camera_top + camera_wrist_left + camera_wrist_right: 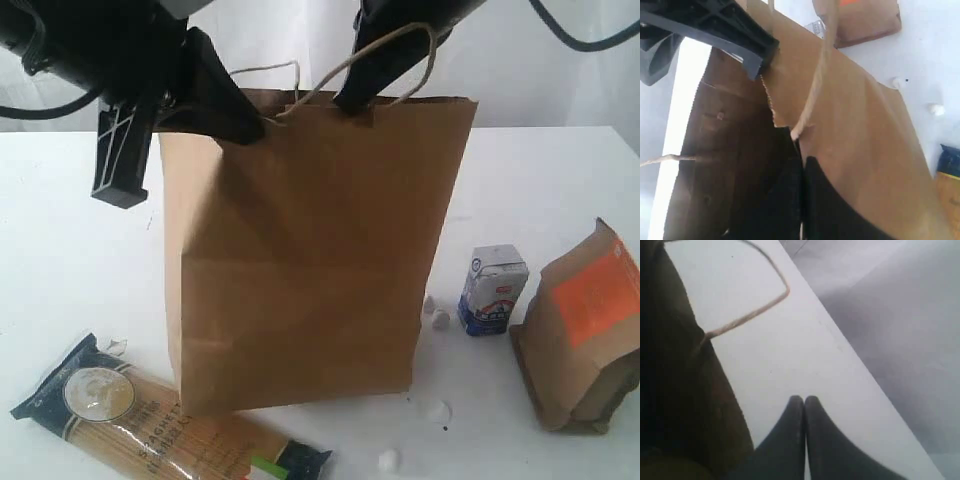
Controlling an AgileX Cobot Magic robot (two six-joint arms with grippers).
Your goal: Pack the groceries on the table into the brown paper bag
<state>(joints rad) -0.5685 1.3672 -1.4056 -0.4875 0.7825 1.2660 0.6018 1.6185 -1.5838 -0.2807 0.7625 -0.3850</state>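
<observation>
The brown paper bag [310,260] stands upright in the middle of the white table [60,260]. My left gripper [262,128] is shut on its front rim [801,155], one finger inside the bag and one outside. My right gripper [350,100] is shut with nothing between its fingers [804,400], beside the bag's far rim [670,390] and a cord handle [747,315]. On the table lie the spaghetti pack [150,415], the white-blue carton [492,290] and the brown pouch with orange label [585,330]. The bottle, jar and tin can are out of view.
Small white crumbs [438,318] lie scattered on the table near the carton and in front of the bag. The bag's inside [735,165] is dark, and I make out no contents. The table's far edge [850,355] runs close behind the right gripper.
</observation>
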